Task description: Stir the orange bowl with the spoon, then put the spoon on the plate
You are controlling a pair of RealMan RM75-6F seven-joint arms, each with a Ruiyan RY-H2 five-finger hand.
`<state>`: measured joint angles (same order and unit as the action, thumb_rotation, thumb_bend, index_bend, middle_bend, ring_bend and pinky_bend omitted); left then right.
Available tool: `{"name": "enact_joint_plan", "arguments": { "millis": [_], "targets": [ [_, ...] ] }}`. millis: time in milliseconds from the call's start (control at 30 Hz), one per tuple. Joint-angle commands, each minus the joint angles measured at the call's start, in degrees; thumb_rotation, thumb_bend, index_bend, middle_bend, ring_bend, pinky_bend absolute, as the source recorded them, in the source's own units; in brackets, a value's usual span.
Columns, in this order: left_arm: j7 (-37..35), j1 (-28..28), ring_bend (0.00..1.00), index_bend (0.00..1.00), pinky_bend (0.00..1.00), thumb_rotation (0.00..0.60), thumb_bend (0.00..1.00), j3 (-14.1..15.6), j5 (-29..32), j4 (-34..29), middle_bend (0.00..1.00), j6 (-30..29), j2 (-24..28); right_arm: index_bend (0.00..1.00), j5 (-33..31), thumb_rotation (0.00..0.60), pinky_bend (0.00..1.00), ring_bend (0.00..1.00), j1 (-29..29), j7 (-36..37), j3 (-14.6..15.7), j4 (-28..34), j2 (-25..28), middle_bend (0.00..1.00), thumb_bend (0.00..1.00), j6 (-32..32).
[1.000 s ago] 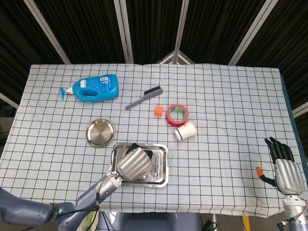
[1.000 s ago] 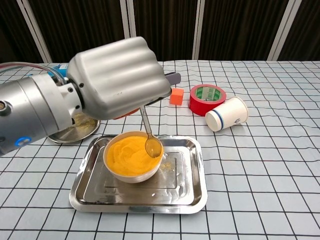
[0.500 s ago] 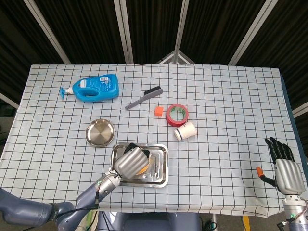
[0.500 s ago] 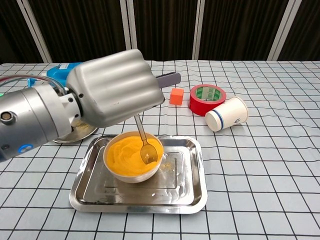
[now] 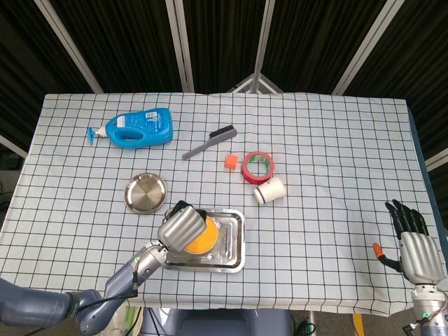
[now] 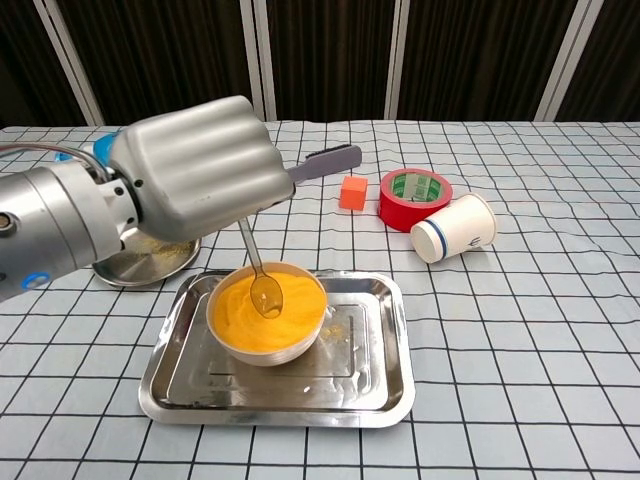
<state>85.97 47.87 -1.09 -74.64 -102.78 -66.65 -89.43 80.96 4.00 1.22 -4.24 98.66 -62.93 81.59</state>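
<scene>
Stirring looks to be the step in hand, so the first half of the job, not the second.

Head view: the left hand (image 5: 181, 227) sits low and left of centre, covering the left part of the orange bowl (image 5: 200, 238), which stands inside the steel tray (image 5: 235, 241). The spoon can't be made out from up here. The plate (image 5: 145, 193) lies just up and left of the tray, apart from it, with nothing resting on it. The right hand (image 5: 413, 245) is way off at the lower right edge, fingers stretched out and apart, holding nothing.

Chest view: much clearer. The left hand (image 6: 195, 168) fills the upper left, fingers curled into a closed grip around the spoon (image 6: 258, 274) handle. The handle runs down out of the fist and the spoon's head sits in the orange mix near the middle of the orange bowl (image 6: 266, 318). The bowl sits in the left half of the tray (image 6: 385, 365). The plate (image 6: 152, 258) peeks out behind the arm at mid left, mostly hidden.

So my read: spoon's picked up and in the bowl, stirring underway. What's left is lifting the spoon out and laying it on the plate. Nothing of that part is done yet.
</scene>
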Motion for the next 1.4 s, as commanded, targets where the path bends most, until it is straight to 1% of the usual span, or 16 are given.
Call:
{"name": "enact_joint_plan", "arguments": {
  "millis": [33, 233, 400, 567, 800, 967, 1133, 1400],
  "targets": [
    [-0.73, -0.09, 1.00, 0.82, 1.00, 0.600, 0.58, 0.00, -0.57, 0.00, 1.00, -0.18, 0.29, 0.00, -0.08, 0.600, 0.00, 0.00, -0.05, 0.14, -0.02, -0.05, 0.04, 0.00, 0.39, 0.01],
    [-3.61, -0.29, 1.00, 0.82, 1.00, 0.600, 0.58, -0.84, -2.56, -1.99, 1.00, -1.17, 0.62, 0.00, 0.10, 0.600, 0.00, 0.00, -0.14, 0.00, -0.04, -0.30, -0.02, 0.00, 0.39, 0.32],
    [-3.50, -0.23, 1.00, 0.82, 1.00, 0.600, 0.58, -1.51, -3.30, -4.31, 1.00, -1.63, 0.99, 0.00, 0.16, 0.600, 0.00, 0.00, -0.25, 0.02, -0.02, -0.26, -0.03, 0.00, 0.39, 0.50],
    [-1.92, 0.03, 1.00, 0.82, 1.00, 0.600, 0.58, -1.42, -2.93, -5.83, 1.00, -0.85, 1.57, 0.00, 0.29, 0.600, 0.00, 0.00, -0.30, -0.05, -0.13, -0.31, -0.25, 0.00, 0.39, 0.81],
    [-1.08, 0.16, 1.00, 0.82, 1.00, 0.600, 0.58, -0.99, -2.14, -5.02, 1.00, 0.03, 0.86, 0.00, 0.23, 0.600, 0.00, 0.00, -0.34, 0.16, -0.20, -0.40, -0.23, 0.00, 0.39, 0.86],
    [-1.37, 0.14, 1.00, 0.82, 1.00, 0.600, 0.58, -1.05, -1.35, -3.81, 1.00, 0.30, -0.99, 0.00, 0.32, 0.600, 0.00, 0.00, -0.33, 0.25, -0.21, -0.45, -0.22, 0.00, 0.39, 0.85],
    [-0.10, 0.39, 1.00, 0.82, 1.00, 0.600, 0.58, -0.75, -0.92, -2.74, 1.00, 0.73, -2.34, 0.00, 0.25, 0.600, 0.00, 0.00, -0.36, 0.47, -0.21, -0.43, -0.16, 0.00, 0.39, 0.78],
    [2.21, 0.69, 1.00, 0.83, 1.00, 0.600, 0.58, -0.68, 1.14, -1.28, 1.00, 1.23, -2.26, 0.00, 0.30, 0.600, 0.00, 0.00, -0.40, 0.43, -0.28, -0.37, -0.23, 0.00, 0.39, 0.95]
  ]
}}
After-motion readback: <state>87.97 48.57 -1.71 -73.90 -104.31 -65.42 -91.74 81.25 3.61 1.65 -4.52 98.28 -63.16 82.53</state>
